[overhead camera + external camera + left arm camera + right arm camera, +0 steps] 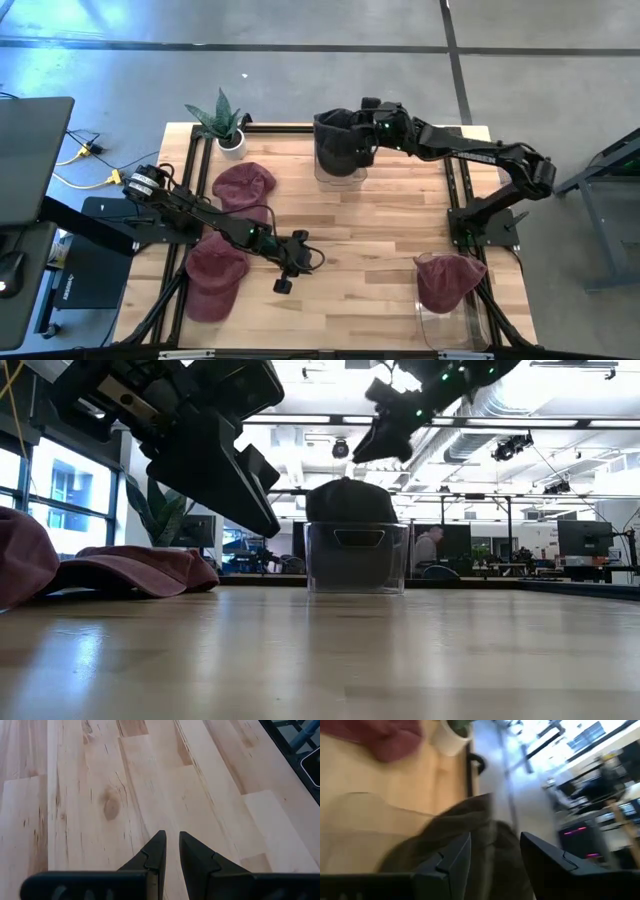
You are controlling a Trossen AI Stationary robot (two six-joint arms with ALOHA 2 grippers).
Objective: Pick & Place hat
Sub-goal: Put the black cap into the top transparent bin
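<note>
Dark soft hat (338, 140) slumped in clear plastic bin (340, 172), upper centre of high view. Right gripper (368, 138) just above, jaws part open, closing. Left gripper (288, 268) low centre, nearly clenched, empty. Pale wood-plank table (380, 230); bright ceiling lights behind.

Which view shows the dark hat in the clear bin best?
The low view: the dark hat sits domed above the clear bin rim, seen side-on and unobstructed. The high view shows it partly under the right tool; the right wrist view shows it blurred; the left wrist view shows only table.
</note>
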